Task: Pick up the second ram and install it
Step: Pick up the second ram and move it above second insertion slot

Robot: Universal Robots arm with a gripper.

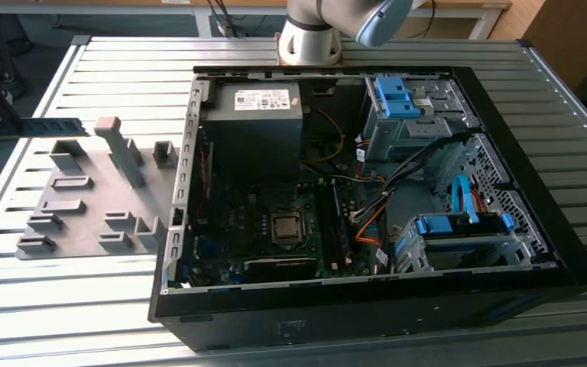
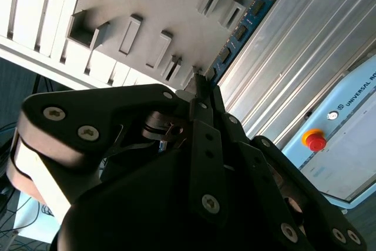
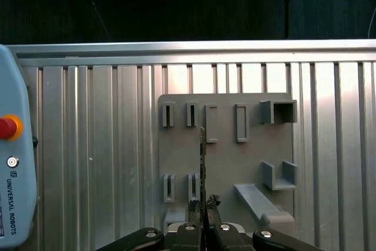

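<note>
While jaws clamp second ram [image 2: 242, 27], it hangs above grey holder plate [image 3: 226, 163].

We're watching the end effector [image 2: 200, 86] hiding the near end of the second ram [image 2: 241, 27] in the second wrist view, fingers pinched on it. In the first wrist view we're seeing the strip edge-on, its face turned out of sight. In the exterior view the arm [image 1: 319, 30] is running off the top edge, and the strip's outer end is blurring into dark shapes at the exterior view's left edge.
</note>
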